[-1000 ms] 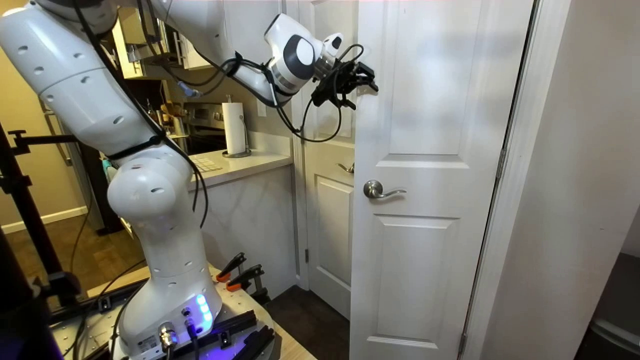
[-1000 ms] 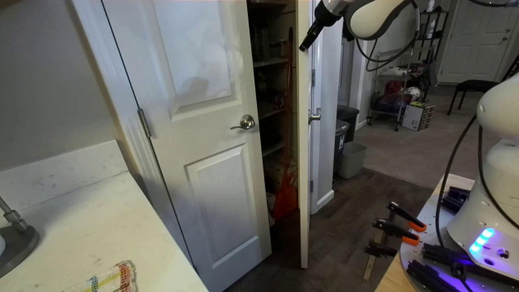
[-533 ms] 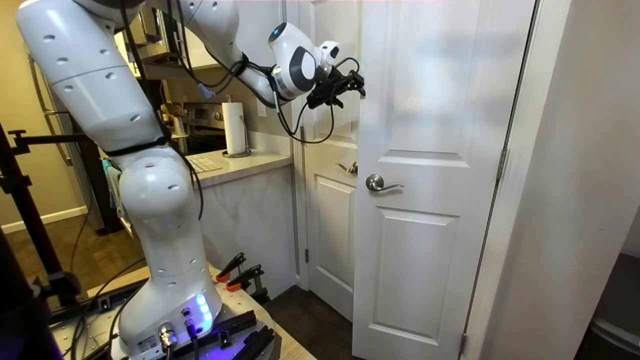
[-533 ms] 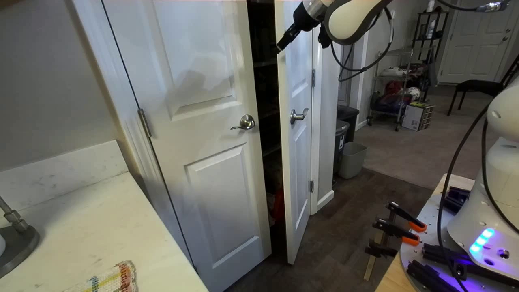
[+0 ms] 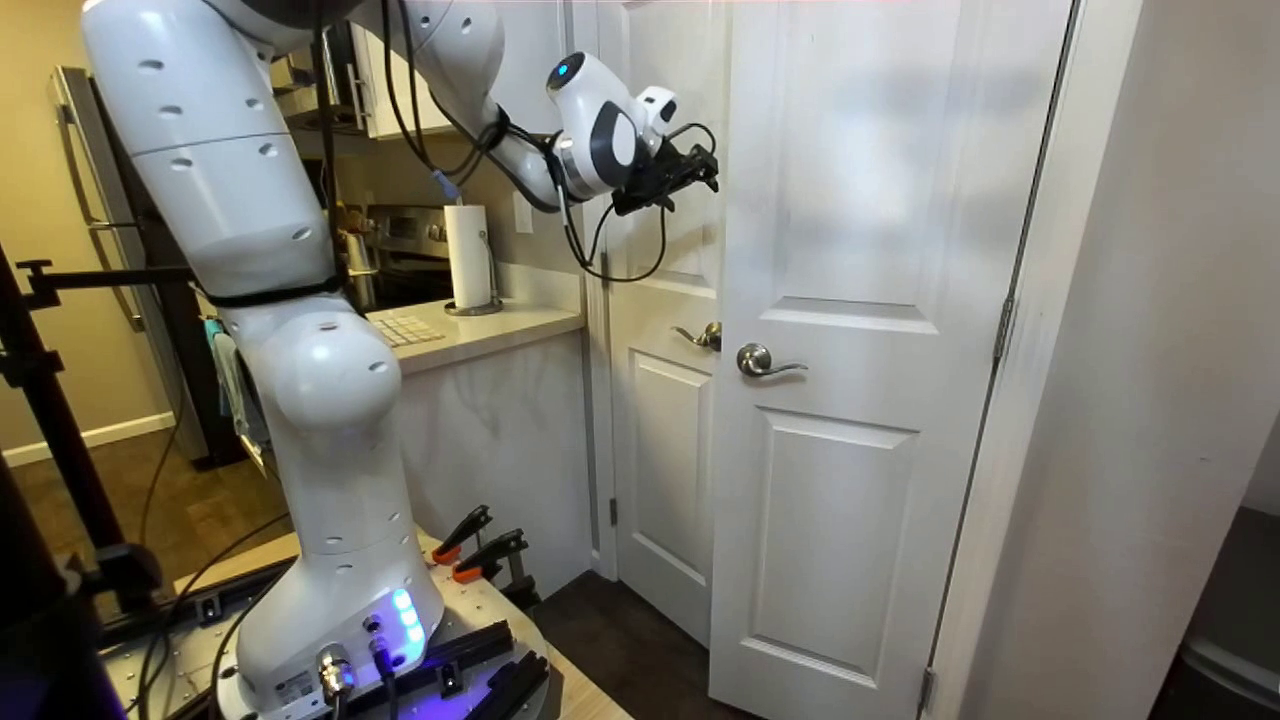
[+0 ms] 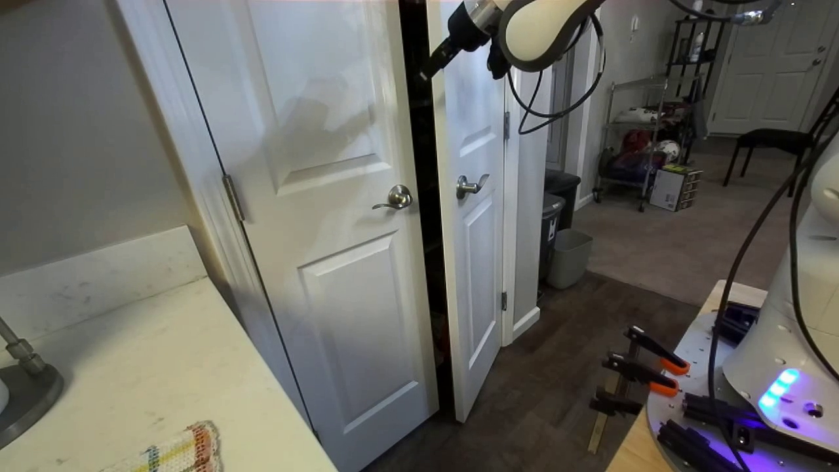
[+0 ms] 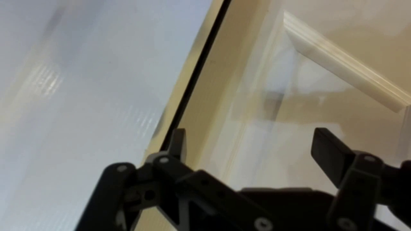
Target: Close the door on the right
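The door (image 5: 850, 380), a white panelled leaf with a silver lever handle near its left edge, stands ajar. It also shows in an exterior view (image 6: 478, 262) and at the left of the wrist view (image 7: 96, 80). A narrow dark gap separates it from the matching left leaf (image 6: 347, 295). My gripper (image 5: 694, 190) is high up by the door's free edge, and its tip lies over the gap (image 6: 429, 69). In the wrist view the gripper (image 7: 250, 138) is open with nothing between its fingers. One finger overlaps the gap line; I cannot tell whether it touches the door.
A white counter (image 6: 131, 334) lies beside the left leaf, with a paper towel roll (image 5: 467, 255) on it. Black clamps (image 5: 490, 550) stick out from the robot's table edge. A grey bin (image 6: 569, 259) stands beyond the right door frame.
The door has swung toward the left leaf, so the gap between them is much narrower. My gripper has moved along with the door's free edge, toward the left leaf.
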Tool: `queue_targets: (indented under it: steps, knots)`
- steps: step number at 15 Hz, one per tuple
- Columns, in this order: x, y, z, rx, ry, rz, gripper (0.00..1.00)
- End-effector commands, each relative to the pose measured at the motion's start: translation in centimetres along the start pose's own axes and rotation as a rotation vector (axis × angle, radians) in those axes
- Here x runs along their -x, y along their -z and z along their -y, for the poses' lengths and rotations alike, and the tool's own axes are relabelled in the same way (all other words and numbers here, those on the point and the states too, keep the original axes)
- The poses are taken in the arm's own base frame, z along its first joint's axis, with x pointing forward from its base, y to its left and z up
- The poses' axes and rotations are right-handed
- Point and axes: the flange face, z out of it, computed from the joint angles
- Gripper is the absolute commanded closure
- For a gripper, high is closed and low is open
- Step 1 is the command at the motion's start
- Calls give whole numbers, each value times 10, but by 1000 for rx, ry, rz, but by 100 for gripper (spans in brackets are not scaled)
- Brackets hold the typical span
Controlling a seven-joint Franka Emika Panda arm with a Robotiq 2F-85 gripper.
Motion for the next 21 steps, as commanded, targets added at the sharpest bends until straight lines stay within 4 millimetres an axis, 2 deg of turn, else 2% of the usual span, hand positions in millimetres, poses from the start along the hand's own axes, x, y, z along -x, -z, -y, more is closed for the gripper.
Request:
queue_targets:
  steps: [1, 3, 6, 14, 21]
  knots:
    - [7, 6, -29, 50, 6, 29, 0]
    - [10, 8, -35, 63, 6, 33, 0]
    - [7, -1, -45, 71, 0, 11, 0]
    - [-30, -35, -48, 54, 15, -44, 0]
    - [-46, -58, -46, 41, 21, -62, 0]
